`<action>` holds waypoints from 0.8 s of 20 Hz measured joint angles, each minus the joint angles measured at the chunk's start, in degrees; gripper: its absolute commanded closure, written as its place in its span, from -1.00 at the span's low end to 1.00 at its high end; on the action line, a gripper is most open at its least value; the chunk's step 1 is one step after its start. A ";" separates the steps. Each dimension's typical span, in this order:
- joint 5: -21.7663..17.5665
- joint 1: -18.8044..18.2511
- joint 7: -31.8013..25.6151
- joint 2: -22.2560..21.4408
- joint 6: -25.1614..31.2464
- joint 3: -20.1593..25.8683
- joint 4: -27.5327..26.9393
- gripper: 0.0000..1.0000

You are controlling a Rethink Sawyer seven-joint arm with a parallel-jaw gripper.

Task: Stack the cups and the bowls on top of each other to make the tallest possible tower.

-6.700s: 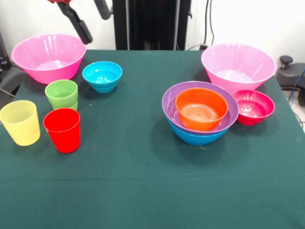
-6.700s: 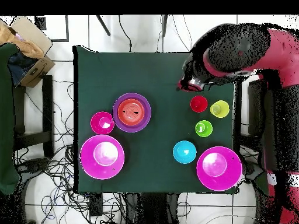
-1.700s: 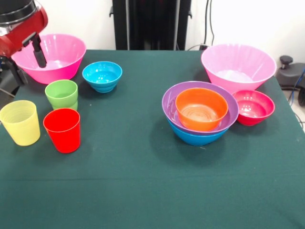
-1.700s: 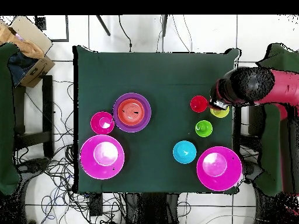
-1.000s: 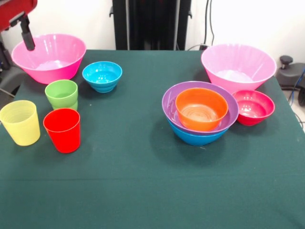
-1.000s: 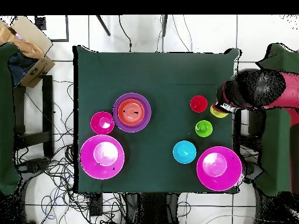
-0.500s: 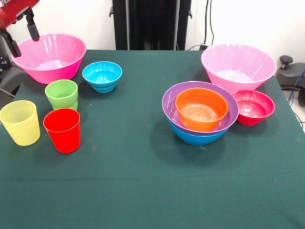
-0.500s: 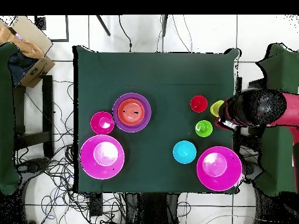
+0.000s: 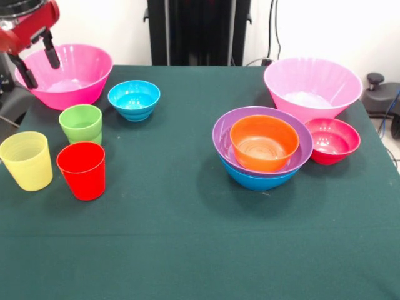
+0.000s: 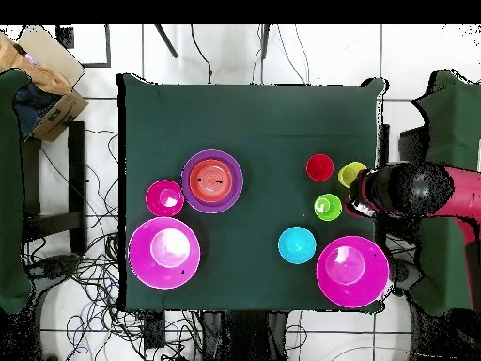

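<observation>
- The gripper (image 9: 34,55) hangs with its two black fingers (image 9: 51,55) spread apart and nothing between them
- Its jaws are in the air, clear of a big pink bowl (image 9: 72,84)
- Just beside that bowl sit a cyan bowl (image 9: 134,100) and a green cup (image 9: 81,124)
- Nearer the camera stand a yellow cup (image 9: 26,160) and a red cup (image 9: 82,170)
- Well away across the green table (image 9: 175,237), the tower (image 9: 262,149) is orange in purple in blue, with a crimson bowl (image 9: 332,140) and second pink bowl (image 9: 312,87) beside it
- No readable writing anywhere

Bright even light, soft shadows, sharp.
</observation>
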 measured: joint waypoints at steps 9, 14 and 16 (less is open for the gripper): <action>-0.33 -0.55 0.00 3.94 -3.96 -0.02 0.17 -1.00; -0.44 -0.56 0.00 5.28 -4.04 -0.02 0.27 -1.00; -0.57 -0.56 0.00 5.69 -4.18 -0.02 0.37 -1.00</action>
